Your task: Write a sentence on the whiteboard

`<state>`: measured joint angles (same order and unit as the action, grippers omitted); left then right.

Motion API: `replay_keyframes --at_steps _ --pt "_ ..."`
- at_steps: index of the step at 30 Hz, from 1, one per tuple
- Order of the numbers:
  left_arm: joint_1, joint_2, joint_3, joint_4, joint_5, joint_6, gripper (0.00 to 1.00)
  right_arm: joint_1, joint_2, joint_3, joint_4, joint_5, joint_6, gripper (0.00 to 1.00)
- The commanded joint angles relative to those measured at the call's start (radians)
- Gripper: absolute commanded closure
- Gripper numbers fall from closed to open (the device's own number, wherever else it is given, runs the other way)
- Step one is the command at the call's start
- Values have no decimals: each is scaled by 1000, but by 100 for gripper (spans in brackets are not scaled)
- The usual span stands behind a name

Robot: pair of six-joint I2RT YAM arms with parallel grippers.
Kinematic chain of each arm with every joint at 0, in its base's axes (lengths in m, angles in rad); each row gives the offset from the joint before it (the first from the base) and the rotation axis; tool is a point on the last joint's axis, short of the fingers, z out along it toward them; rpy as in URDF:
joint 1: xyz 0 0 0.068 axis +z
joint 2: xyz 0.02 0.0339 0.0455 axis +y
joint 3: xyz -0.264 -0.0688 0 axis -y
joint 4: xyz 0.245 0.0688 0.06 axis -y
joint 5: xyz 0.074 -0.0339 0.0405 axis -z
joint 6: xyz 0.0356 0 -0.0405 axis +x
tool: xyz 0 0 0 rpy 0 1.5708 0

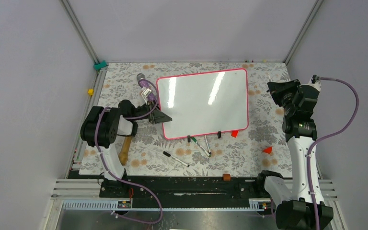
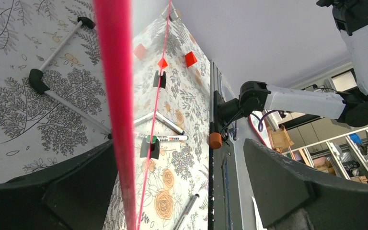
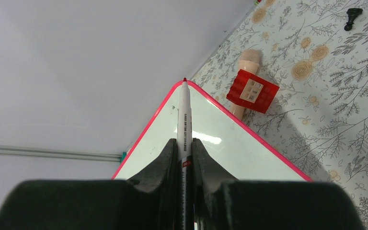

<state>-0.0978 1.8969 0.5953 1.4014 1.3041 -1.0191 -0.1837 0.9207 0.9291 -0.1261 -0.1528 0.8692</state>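
The whiteboard point(image 1: 201, 103) stands raised above the floral cloth, glossy white with a pink-red frame and two black clips point(image 1: 219, 134) on its near edge. No sentence shows on it; its face is blank. My left gripper point(image 1: 165, 117) is open at the board's near left corner. In the left wrist view its jaws stand wide apart point(image 2: 179, 191), and the board's frame point(image 2: 117, 96) runs between them. My right gripper point(image 1: 283, 94) hovers past the board's right edge. It is shut point(image 3: 184, 146) on an uncapped red-tipped marker point(image 3: 184, 115) that points over the board point(image 3: 220, 153).
Three loose markers point(image 1: 176, 159) point(image 1: 201, 145) lie in front of the board. Two red wedges point(image 1: 267, 150) point(image 1: 234, 133) lie near the board's right corner. A toy microphone point(image 1: 145, 86) lies by the board's left edge, and a wooden handle point(image 1: 123, 151) by the left arm. The enclosure walls stand close.
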Motion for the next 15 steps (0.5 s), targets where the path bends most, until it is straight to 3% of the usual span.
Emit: replay_keyframes --at_steps 1,9,15 --pt "-1 -68 2 64 36 11 1 0 -13 11 21 -33 9 100" --pt "-7 -88 0 63 24 2 1 34 10 61 -24 -44 -33 100" --pt "-19 -104 -13 62 13 12 1 147 22 133 -77 35 -121 100"
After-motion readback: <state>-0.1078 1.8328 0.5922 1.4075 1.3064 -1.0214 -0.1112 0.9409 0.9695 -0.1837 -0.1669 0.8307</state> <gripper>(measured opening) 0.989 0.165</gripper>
